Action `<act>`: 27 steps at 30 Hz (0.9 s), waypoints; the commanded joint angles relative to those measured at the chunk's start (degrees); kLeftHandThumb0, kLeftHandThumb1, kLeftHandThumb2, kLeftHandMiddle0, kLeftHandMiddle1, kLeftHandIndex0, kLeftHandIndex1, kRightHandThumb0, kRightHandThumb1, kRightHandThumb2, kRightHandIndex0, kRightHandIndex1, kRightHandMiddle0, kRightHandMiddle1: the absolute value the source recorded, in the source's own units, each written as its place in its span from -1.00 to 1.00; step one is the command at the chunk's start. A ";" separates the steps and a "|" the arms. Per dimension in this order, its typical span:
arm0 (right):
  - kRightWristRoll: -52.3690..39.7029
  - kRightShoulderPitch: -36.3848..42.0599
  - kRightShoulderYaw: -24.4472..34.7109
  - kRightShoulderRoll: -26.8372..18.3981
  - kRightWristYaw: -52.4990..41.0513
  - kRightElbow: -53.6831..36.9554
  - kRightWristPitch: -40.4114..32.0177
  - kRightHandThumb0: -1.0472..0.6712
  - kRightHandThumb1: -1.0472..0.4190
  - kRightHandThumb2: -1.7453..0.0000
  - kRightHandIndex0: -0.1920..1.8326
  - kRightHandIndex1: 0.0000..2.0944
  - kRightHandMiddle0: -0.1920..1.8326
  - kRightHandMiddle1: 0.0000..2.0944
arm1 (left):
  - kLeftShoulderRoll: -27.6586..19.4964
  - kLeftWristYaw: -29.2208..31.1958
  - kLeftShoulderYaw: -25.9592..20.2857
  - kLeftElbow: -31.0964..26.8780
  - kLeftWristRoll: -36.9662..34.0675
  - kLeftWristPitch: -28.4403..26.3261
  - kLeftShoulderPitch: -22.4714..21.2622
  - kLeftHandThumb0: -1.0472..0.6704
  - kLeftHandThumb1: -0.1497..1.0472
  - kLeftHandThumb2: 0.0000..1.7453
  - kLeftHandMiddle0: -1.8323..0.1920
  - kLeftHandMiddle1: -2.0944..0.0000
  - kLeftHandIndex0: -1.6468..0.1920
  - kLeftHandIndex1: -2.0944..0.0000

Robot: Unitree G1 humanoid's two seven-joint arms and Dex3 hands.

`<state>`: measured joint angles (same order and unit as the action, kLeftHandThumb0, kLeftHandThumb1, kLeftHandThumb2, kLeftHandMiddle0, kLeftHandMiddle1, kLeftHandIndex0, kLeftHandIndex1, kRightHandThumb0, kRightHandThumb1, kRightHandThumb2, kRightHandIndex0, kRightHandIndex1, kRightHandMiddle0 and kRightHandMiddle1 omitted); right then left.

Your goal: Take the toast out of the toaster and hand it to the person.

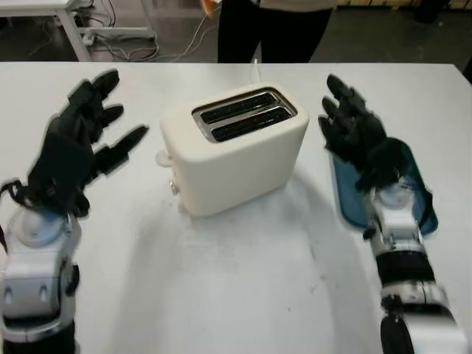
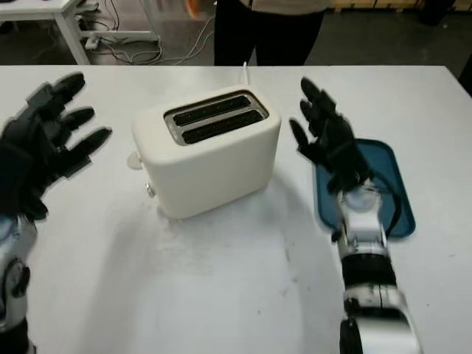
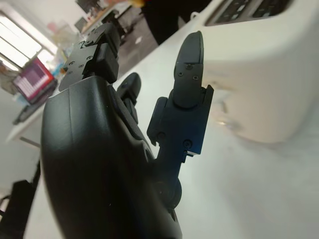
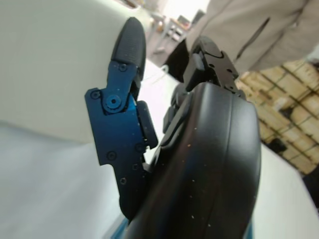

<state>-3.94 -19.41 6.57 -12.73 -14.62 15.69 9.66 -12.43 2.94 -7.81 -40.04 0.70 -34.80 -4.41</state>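
Note:
A cream two-slot toaster [image 1: 236,147] stands in the middle of the white table [image 1: 243,287]. Its slots [image 1: 243,114] look dark, and I cannot tell whether toast sits inside. My left hand [image 1: 85,140] is raised to the left of the toaster, open and apart from it. My right hand [image 1: 354,129] is open just right of the toaster, above a blue tray [image 1: 424,206]. A person [image 1: 273,29] in dark trousers stands at the far side of the table, behind the toaster.
The blue tray lies flat on the table at the right, partly under my right forearm. A white cord [image 1: 256,70] runs from the toaster toward the table's far edge. Another table's legs and cables [image 1: 110,37] are on the floor at the back left.

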 commanded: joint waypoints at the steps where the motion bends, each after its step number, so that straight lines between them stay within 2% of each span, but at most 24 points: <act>1: -1.65 3.55 0.13 1.79 1.14 -3.29 -0.90 -0.60 -0.83 0.28 -0.70 -0.99 -0.68 -0.99 | 2.21 -2.33 1.65 0.02 1.73 3.05 3.12 -0.26 0.79 -0.57 0.81 0.57 0.68 0.88; 5: -1.42 9.49 -0.21 5.23 3.97 -7.89 1.52 -0.69 -0.83 0.31 -0.67 -0.97 -0.61 -0.96 | 4.32 -5.26 4.85 1.87 5.35 7.94 7.19 -0.31 0.79 -0.45 0.81 0.64 0.69 0.91; 8: -2.75 14.48 -1.40 7.44 4.28 -13.33 0.02 -0.64 -0.83 0.30 -0.69 -0.99 -0.57 -0.96 | 5.20 -7.19 7.09 5.66 7.95 16.33 9.81 -0.34 0.79 -0.36 0.78 0.65 0.67 0.92; 11: -5.11 19.40 -2.63 10.72 4.98 -17.86 -1.98 -0.64 -0.83 0.37 -0.70 -0.99 -0.64 -0.99 | 6.25 -8.56 8.65 11.06 8.89 24.27 11.64 -0.44 0.79 -0.29 0.77 0.64 0.66 0.92; 14: -3.98 22.59 -4.34 11.80 4.84 -18.02 -0.15 -0.60 -0.83 0.35 -0.71 -1.00 -0.67 -1.00 | 7.01 -9.50 8.95 15.41 9.46 29.69 12.52 -0.53 0.79 -0.22 0.76 0.63 0.64 0.92; 18: -3.70 23.31 -5.53 11.85 4.75 -18.52 -1.18 -0.57 -0.83 0.31 -0.71 -1.00 -0.68 -1.00 | 8.86 -12.62 9.21 19.39 11.06 35.95 13.42 -0.49 0.79 -0.13 0.76 0.59 0.63 0.92; 22: -2.17 23.01 -6.04 11.38 5.84 -18.94 -2.12 -0.61 -0.83 0.32 -0.70 -0.99 -0.68 -1.00 | 11.24 -11.44 9.33 26.18 6.10 45.26 14.54 -0.50 0.79 -0.07 0.80 0.66 0.71 0.96; 27: -2.24 21.65 -5.43 11.13 6.10 -17.70 -2.24 -0.61 -0.83 0.32 -0.70 -0.99 -0.66 -0.99 | 9.87 -9.62 10.13 29.98 8.21 47.33 14.42 -0.54 0.79 0.00 0.81 0.68 0.72 0.97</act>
<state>-5.85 2.94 0.90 -1.34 -8.74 -2.21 8.42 -1.94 -7.04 1.81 -10.50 7.68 11.18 9.79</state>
